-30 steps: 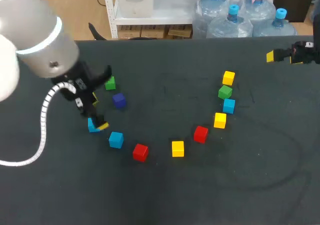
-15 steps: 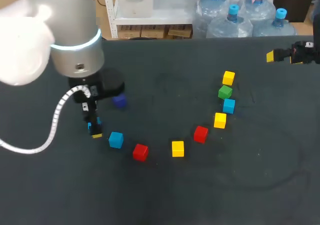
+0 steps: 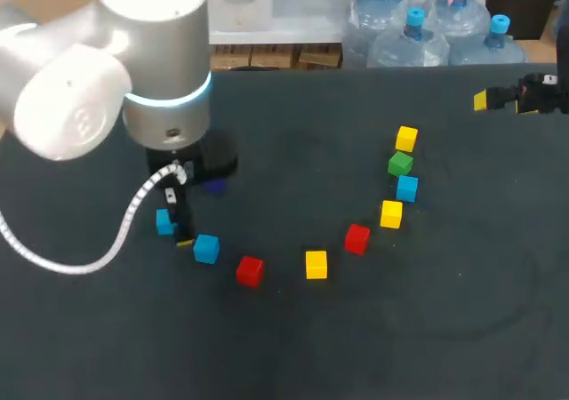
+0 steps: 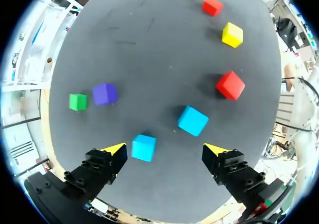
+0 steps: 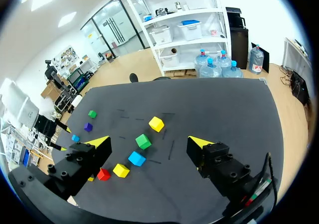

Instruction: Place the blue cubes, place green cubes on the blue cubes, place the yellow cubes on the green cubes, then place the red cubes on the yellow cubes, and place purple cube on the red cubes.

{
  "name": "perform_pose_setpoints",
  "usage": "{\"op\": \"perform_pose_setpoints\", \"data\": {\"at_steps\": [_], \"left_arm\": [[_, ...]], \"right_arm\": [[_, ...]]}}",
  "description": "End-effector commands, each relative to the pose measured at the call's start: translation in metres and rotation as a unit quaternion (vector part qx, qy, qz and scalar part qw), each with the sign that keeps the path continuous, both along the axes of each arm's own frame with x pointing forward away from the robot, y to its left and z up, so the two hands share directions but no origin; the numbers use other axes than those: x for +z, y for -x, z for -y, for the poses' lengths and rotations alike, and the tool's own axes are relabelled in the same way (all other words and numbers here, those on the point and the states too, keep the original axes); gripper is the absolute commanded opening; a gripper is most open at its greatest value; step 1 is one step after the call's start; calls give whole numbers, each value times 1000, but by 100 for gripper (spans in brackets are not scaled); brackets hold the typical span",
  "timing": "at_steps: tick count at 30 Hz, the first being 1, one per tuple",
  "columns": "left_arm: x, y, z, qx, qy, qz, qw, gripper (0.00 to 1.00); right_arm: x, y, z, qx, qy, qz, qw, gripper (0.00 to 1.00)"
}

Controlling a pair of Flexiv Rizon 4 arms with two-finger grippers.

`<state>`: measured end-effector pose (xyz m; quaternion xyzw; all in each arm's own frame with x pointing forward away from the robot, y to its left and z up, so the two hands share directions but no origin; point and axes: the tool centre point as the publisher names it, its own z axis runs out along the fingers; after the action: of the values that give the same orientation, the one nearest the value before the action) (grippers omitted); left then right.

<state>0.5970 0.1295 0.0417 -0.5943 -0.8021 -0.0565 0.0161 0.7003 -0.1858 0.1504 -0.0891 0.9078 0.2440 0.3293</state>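
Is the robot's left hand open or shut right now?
Open. In the wrist view the left hand has its yellow tips far apart. A blue cube sits on the table below them, well clear of one tip.

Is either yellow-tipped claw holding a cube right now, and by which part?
No, nothing is held. The left claw is open; a blue cube just lies on the table below it, ungripped. The right claw is open and empty.
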Motion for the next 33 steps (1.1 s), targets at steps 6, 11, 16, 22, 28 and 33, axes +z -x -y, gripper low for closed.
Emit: {"op": "perform_pose_setpoints", "data": {"at_steps": [6,11,16,22,28,33], "left_arm": [[-21,13,-32,-29,101,-21,994,100],[-23,1,-32,-41,96,-30,994,100],[-14,-14,-28,-52,84,-18,995,100],[-15,-27,-26,-64,74,-23,995,100],[-17,-37,-23,-67,56,-30,996,100],[-22,-43,-20,-65,36,-34,997,100]], "right_arm": [[0,0,-1,-1,1,0,1000,100],[0,0,-1,-1,1,0,1000,100],[0,0,-1,-1,1,0,1000,100],[0,0,-1,-1,1,0,1000,100],[0,0,-1,-1,1,0,1000,100],[0,0,-1,-1,1,0,1000,100]]}}
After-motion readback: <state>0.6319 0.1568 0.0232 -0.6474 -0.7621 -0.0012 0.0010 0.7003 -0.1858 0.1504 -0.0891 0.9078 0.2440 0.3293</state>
